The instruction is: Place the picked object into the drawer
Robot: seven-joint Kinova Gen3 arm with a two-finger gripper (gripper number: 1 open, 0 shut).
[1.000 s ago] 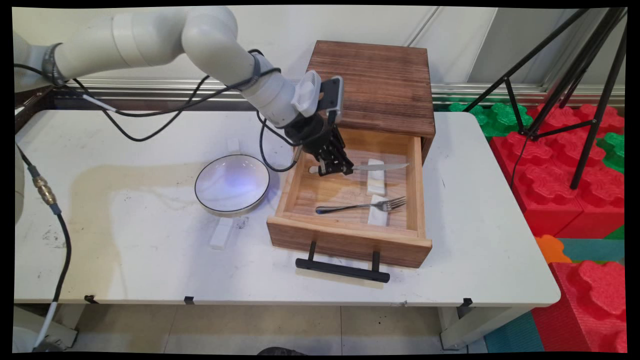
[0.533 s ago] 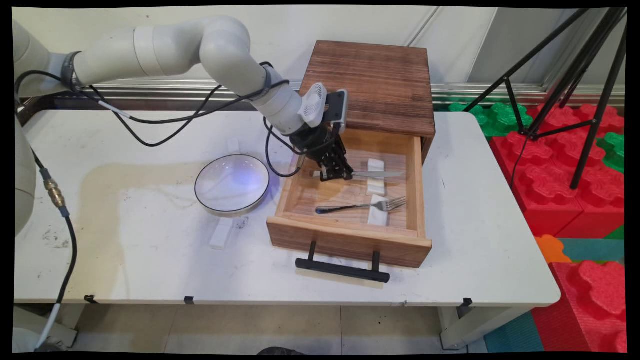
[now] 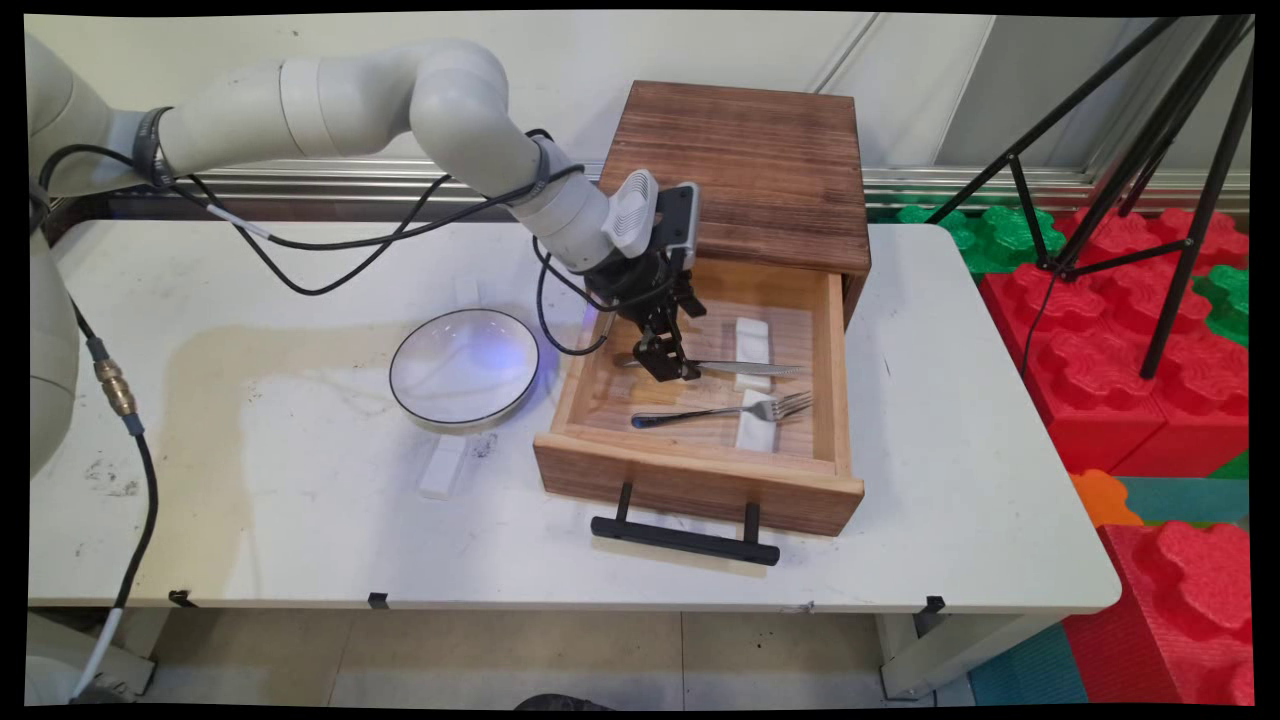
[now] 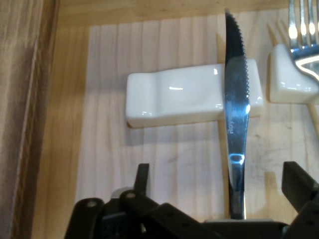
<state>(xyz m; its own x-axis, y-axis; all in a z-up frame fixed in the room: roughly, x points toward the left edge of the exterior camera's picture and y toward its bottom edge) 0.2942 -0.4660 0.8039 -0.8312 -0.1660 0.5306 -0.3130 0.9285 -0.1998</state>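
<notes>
Inside open wooden drawer (image 3: pixel 700 470): end effector (image 3: pixel 668 368) open over knife (image 4: pixel 236 119); fork (image 3: pixel 722 411), white rests (image 4: pixel 189 93); bowl (image 3: pixel 464 368) beside on worktop (image 3: pixel 300 500).

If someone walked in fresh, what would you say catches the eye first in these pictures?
The open wooden drawer in mid-table, where the hand is open over a knife's handle, blade lying over a white rest. A fork lies nearer the drawer front on its own rest, and a white bowl sits on the table left of the drawer.
</notes>
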